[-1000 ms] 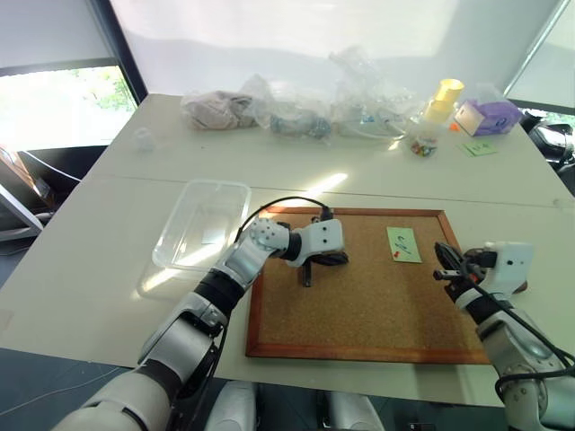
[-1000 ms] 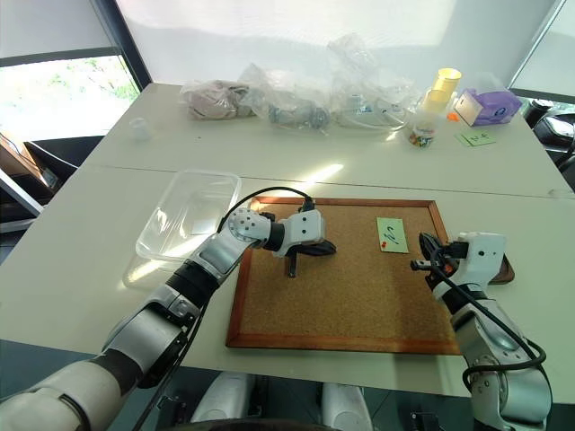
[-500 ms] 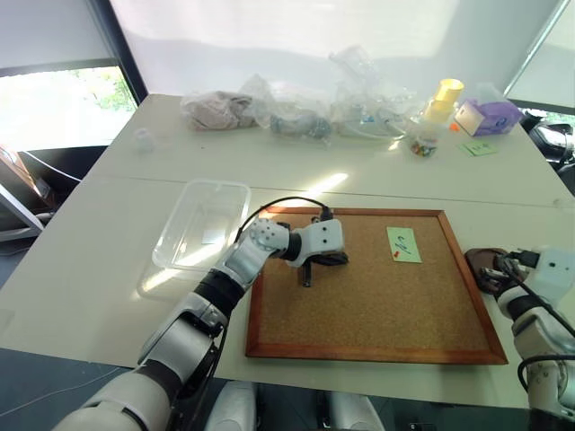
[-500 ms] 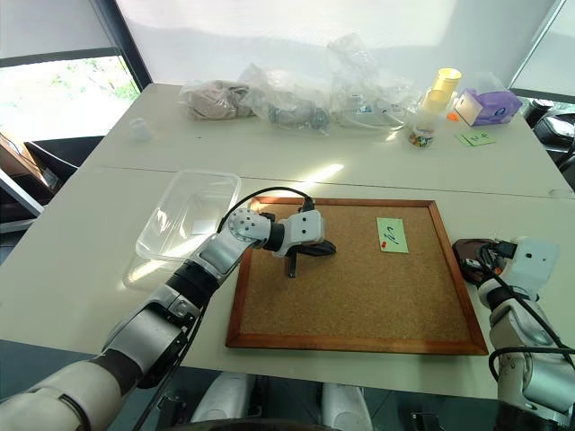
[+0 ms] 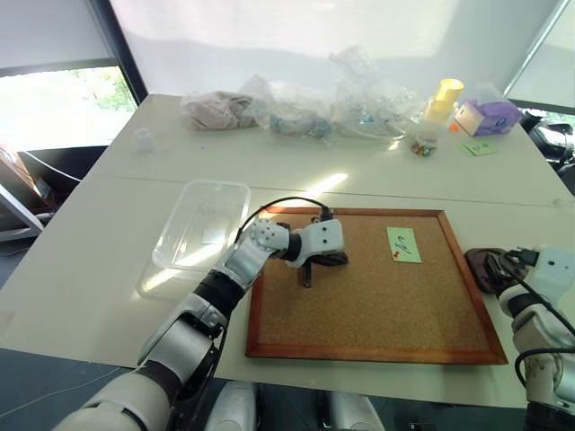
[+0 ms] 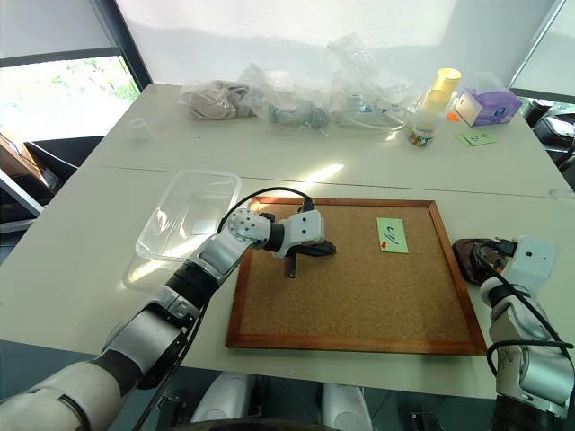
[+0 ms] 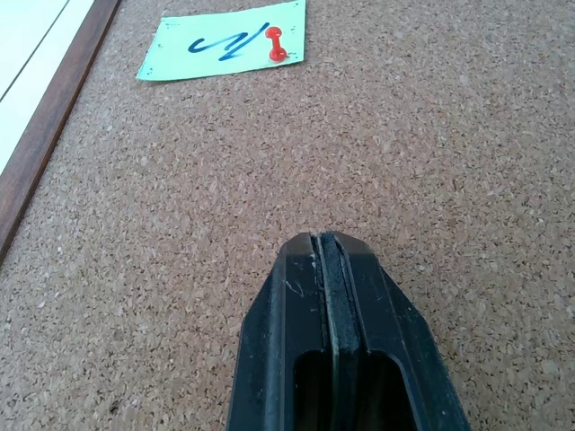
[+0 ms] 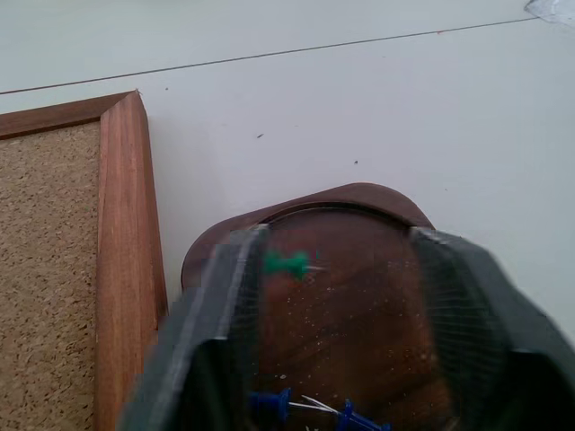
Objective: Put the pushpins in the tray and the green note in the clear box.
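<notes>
Tiny red plastic-headed pushpin [image 7: 277, 47] pins light green paper note [image 7: 225, 41]: slippery, probably pinch its head. Left gripper [image 7: 324, 247] shut, empty; right gripper [image 8: 337, 260] wide over brown wooden tray [image 8: 346, 202].

From the head views I see the tray [image 6: 467, 256] partly covered by the right tool [image 8: 332, 341], its contents too small to identify. In the right wrist view, blurred fingers [image 8: 211, 332] mask the tray's sides. The scribble on the green note [image 7: 225, 40] is unreadable. The clear box [image 5: 202, 229] has its near corner behind my left arm.
</notes>
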Robot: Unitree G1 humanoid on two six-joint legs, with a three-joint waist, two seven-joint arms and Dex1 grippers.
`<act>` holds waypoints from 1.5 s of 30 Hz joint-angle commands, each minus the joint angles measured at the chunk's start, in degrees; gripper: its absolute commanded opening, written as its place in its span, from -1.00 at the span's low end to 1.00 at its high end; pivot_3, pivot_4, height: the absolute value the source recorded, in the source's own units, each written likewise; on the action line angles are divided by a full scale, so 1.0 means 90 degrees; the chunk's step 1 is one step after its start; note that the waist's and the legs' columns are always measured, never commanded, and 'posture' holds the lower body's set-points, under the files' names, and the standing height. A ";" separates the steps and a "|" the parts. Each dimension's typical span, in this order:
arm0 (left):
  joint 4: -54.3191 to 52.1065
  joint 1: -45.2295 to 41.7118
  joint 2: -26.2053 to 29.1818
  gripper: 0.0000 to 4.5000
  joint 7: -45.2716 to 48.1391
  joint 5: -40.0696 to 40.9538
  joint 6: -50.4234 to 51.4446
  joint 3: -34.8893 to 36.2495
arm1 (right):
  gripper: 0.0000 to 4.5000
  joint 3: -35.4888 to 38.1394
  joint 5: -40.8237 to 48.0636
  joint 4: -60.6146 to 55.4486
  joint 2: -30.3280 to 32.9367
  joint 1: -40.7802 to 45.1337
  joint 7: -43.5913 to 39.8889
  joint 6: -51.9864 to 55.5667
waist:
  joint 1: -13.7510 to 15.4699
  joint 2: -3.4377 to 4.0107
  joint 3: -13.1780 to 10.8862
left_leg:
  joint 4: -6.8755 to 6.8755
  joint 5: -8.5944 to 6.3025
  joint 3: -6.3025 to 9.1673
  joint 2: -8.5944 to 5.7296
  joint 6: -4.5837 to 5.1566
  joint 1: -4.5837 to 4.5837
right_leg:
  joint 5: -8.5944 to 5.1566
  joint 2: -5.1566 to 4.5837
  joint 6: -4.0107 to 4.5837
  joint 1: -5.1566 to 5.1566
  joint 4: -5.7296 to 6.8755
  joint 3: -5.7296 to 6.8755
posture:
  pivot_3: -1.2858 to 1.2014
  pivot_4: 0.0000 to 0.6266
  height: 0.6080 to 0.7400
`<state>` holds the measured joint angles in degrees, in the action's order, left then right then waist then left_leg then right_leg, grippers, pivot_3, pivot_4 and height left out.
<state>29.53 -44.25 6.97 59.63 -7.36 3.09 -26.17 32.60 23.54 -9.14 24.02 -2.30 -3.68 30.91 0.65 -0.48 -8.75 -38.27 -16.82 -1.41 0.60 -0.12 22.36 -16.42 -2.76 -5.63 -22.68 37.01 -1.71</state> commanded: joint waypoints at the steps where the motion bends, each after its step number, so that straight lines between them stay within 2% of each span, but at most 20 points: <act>1: 0.0127 0.0175 0.0008 -1.00 0.0094 -0.0157 0.0121 -0.0267 | 0.96 0.0271 0.0011 -0.0197 0.0023 -0.0041 0.0047 -0.0107 | 0.0001 0.0000 0.0000 | 0.0000 0.0000 0.0000 0.0000 0.0000 0.0000 | 0.0000 0.0000 0.0000 0.0000 0.0000 0.0000 | 0.03 -0.52 1.00; 16: 0.0155 0.0164 -0.0021 -1.00 0.0079 -0.0156 0.0105 -0.0261 | 0.96 0.0193 0.0057 -0.0895 -0.0081 -0.0415 -0.0063 -0.0211 | 0.0002 0.0002 0.0001 | 0.0000 0.0000 0.0000 0.0000 0.0000 0.0000 | 0.0000 0.0000 0.0000 0.0000 0.0000 0.0000 | 0.03 -0.52 1.00; 20: 0.0148 0.0175 -0.0013 -1.00 0.0091 -0.0154 0.0101 -0.0265 | 0.96 -0.0169 0.0203 -0.1572 -0.0130 -0.0640 -0.0595 -0.0452 | -0.0012 0.0003 0.0002 | 0.0001 0.0000 0.0000 0.0000 0.0000 0.0000 | 0.0000 0.0002 0.0000 0.0000 0.0000 0.0000 | 0.03 -0.52 1.00; 27: 0.0231 0.0139 -0.0010 -1.00 0.0115 -0.0111 -0.0012 -0.0219 | 0.96 -0.1172 0.0439 -0.2421 -0.0050 -0.0764 -0.1216 -0.0047 | 0.0003 0.0002 0.0001 | 0.0000 0.0000 0.0002 0.0001 0.0000 0.0000 | 0.0000 0.0002 0.0000 0.0000 -0.0001 0.0000 | 0.03 -0.52 1.00; 34: 0.0408 0.0041 -0.0016 -1.00 0.0059 -0.0120 -0.0128 -0.0150 | 0.96 -0.2056 0.0219 -0.2081 -0.0011 -0.0347 -0.1399 0.0233 | 0.0006 0.0002 0.0001 | 0.0000 0.0000 0.0002 0.0000 0.0000 0.0000 | 0.0000 0.0002 0.0000 0.0000 -0.0001 0.0001 | 0.03 -0.52 1.00; 42: 0.0358 0.0077 0.0014 -1.00 0.0033 -0.0123 -0.0121 -0.0134 | 0.96 -0.2293 0.0050 -0.1528 -0.0130 -0.0053 -0.1405 0.0183 | 0.0005 -0.0001 0.0000 | 0.0000 0.0000 0.0003 -0.0002 0.0000 0.0001 | 0.0000 -0.0001 0.0000 0.0000 -0.0003 0.0003 | 0.03 -0.52 1.00; 45: 0.0340 0.0094 0.0023 -1.00 0.0023 -0.0124 -0.0102 -0.0131 | 0.59 -0.2301 0.0014 -0.1449 -0.0157 -0.0055 -0.1420 0.0181 | 0.0005 -0.0001 0.0000 | 0.0000 0.0000 0.0003 -0.0001 0.0000 0.0002 | 0.0000 -0.0001 0.0000 0.0000 -0.0003 0.0003 | 0.03 -0.52 1.00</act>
<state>31.34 -44.69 6.83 59.69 -7.27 0.91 -25.95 11.56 23.75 -21.55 22.85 -3.44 -16.23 33.41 0.70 -0.49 -8.75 -38.27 -16.82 -1.39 0.58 -0.12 22.37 -16.42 -2.77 -5.63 -22.68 36.98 -1.69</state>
